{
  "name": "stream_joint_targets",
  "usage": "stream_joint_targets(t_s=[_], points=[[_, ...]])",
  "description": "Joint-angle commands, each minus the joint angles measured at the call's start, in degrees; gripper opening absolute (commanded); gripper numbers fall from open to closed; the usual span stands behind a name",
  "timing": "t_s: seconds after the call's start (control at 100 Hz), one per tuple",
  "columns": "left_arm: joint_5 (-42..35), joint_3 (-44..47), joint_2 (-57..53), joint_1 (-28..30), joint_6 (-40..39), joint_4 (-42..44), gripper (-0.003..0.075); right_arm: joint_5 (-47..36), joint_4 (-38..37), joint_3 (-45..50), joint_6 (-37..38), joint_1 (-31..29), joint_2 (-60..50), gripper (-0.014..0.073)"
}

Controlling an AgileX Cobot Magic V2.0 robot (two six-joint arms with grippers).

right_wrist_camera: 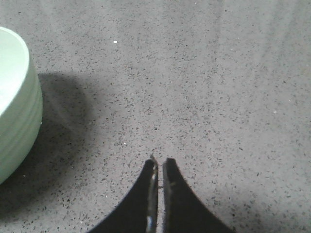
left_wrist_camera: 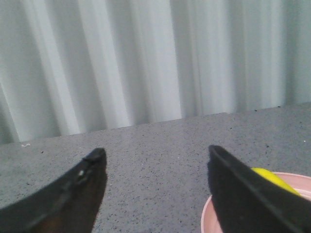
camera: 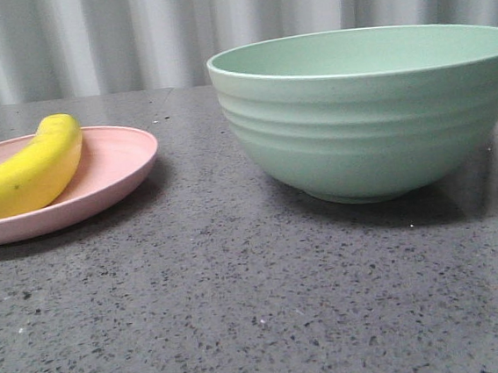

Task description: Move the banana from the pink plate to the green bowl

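Observation:
The yellow banana [camera: 31, 168] lies on the pink plate [camera: 118, 159] at the left of the table. The green bowl [camera: 374, 108] stands to the right of the plate and looks empty from here. My left gripper [left_wrist_camera: 156, 153] is open and empty above the table; the plate's rim [left_wrist_camera: 208, 218] and a bit of the banana [left_wrist_camera: 272, 177] show just behind its one finger. My right gripper [right_wrist_camera: 160, 160] is shut and empty, over bare table beside the bowl [right_wrist_camera: 14, 107]. Neither gripper shows in the front view.
The table is dark grey speckled stone [camera: 243, 310]. A pale pleated curtain [camera: 128, 35] hangs behind the table's far edge.

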Motion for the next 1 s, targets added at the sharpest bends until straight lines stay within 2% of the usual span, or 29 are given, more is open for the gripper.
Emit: stream_joint_targets(t_s=[0.0, 0.06, 0.18, 0.28, 0.58, 0.72, 0.99], points=[[-4.88, -2.58, 1.56, 0.03, -0.44, -3.02, 0.0510, -4.86, 0.32, -1.72, -0.04, -0.23, 0.77, -0.0064], [-0.87, -4.34, 2.46, -0.22, -0.65, -3.68, 0.0494, -5.68, 0.32, -1.72, -0.04, -0.23, 0.77, -0.0064], [12.00, -9.49, 5.89, -1.27, -0.66, -4.63, 0.0438, -7.38, 0.32, -1.72, -0.04, -0.23, 0.77, -0.0064], [17.42, -13.39, 9.61, -2.45, -0.66, -4.94, 0.0395, -8.47, 0.32, -1.72, -0.04, -0.23, 0.77, -0.0064], [33.19, -24.45, 19.87, -7.75, 0.01, -10.26, 0.0388, -8.94, 0.32, -1.72, -0.04, -0.23, 0.77, -0.0064], [38.06, -27.23, 25.24, -11.27, 0.97, -10.38, 0.0389, -8.94, 0.32, -1.72, -0.04, -0.23, 0.77, -0.0064], [40.50, -30.94, 36.65, -16.32, 3.04, -10.62, 0.0389, -8.94, 0.32, -1.72, -0.04, -0.23, 0.77, -0.0064]])
